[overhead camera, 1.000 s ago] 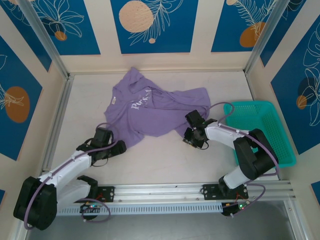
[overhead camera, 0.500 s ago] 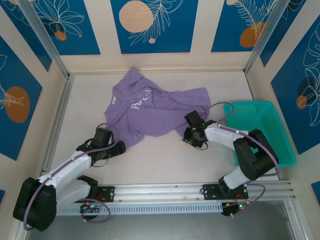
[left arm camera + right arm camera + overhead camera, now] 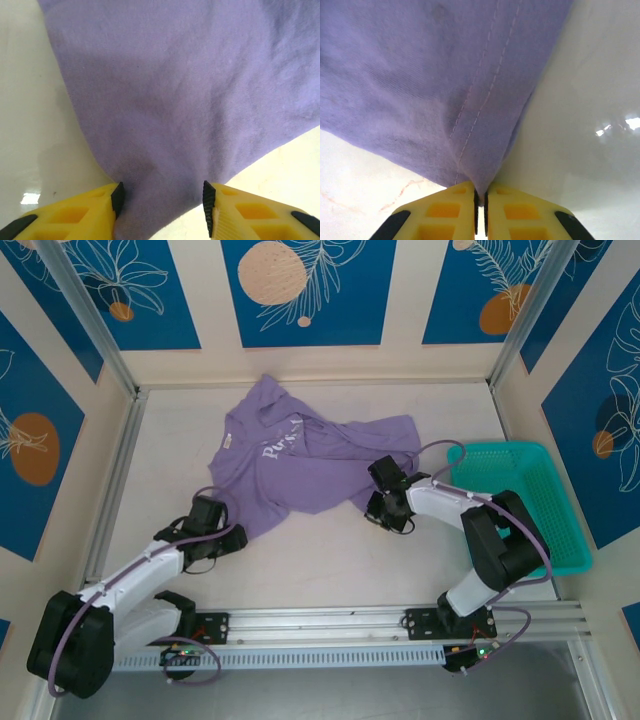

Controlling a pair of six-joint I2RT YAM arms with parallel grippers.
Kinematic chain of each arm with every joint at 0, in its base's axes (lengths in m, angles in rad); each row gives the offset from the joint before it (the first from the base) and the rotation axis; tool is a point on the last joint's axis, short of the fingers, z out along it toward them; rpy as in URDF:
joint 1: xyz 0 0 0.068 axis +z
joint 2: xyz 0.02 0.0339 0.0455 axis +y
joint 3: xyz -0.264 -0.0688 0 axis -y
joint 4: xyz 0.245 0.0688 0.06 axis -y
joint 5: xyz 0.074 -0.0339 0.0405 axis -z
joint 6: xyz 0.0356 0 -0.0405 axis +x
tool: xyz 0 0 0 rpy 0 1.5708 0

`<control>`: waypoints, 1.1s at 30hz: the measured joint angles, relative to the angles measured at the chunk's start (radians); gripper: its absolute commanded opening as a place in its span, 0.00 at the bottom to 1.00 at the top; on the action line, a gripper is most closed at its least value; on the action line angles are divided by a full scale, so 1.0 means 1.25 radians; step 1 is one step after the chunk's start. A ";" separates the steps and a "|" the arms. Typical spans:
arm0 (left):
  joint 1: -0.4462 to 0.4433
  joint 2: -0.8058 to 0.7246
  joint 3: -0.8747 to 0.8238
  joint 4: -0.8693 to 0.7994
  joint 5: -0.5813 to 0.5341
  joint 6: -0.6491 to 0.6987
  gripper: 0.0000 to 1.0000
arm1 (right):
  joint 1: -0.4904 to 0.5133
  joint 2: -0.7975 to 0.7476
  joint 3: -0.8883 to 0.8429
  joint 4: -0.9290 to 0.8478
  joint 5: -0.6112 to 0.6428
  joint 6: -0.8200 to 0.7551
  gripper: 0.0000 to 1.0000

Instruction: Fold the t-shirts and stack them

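Purple t-shirt (image 3: 300, 465) lay crumpled mid-worktop (image 3: 330, 550), right end effector (image 3: 480, 197) pinched tight on its hem, left end effector (image 3: 162, 197) half-open astride a corner, needing a firm clamp before spreading.

We see our left arm (image 3: 140, 575) and right arm (image 3: 440, 502) built alike: white link shells, bulky black joints, and cables (image 3: 445, 444) (pale purple, loosely looped) running along them. Our fingers (image 3: 65, 217) are yellow moulded plastic with black toothed inner edges.
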 measured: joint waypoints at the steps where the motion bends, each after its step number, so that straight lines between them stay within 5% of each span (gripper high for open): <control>1: 0.000 0.002 0.000 0.002 0.000 0.000 0.46 | -0.002 0.003 0.003 0.003 0.000 -0.002 0.07; 4: 0.000 0.003 0.000 0.006 0.000 0.003 0.34 | -0.007 0.011 0.012 0.024 0.001 -0.012 0.00; 8: 0.000 0.004 0.004 0.005 0.001 0.011 0.02 | -0.010 0.011 0.013 0.035 0.003 -0.027 0.00; 9: -0.001 0.004 0.007 0.004 0.001 0.008 0.00 | -0.010 0.007 0.013 0.034 0.003 -0.031 0.00; 20: 0.001 -0.013 0.116 -0.050 -0.012 -0.024 0.00 | -0.071 -0.219 0.013 -0.038 -0.040 -0.103 0.00; 26: 0.025 0.031 0.269 -0.070 0.010 -0.073 0.18 | -0.170 -0.300 0.041 -0.102 -0.083 -0.162 0.00; 29: 0.051 0.119 0.371 -0.066 0.020 -0.086 0.36 | -0.203 -0.281 0.081 -0.110 -0.088 -0.189 0.00; 33: 0.106 0.252 0.441 -0.042 0.026 -0.102 0.39 | -0.233 -0.206 0.112 -0.095 -0.087 -0.214 0.00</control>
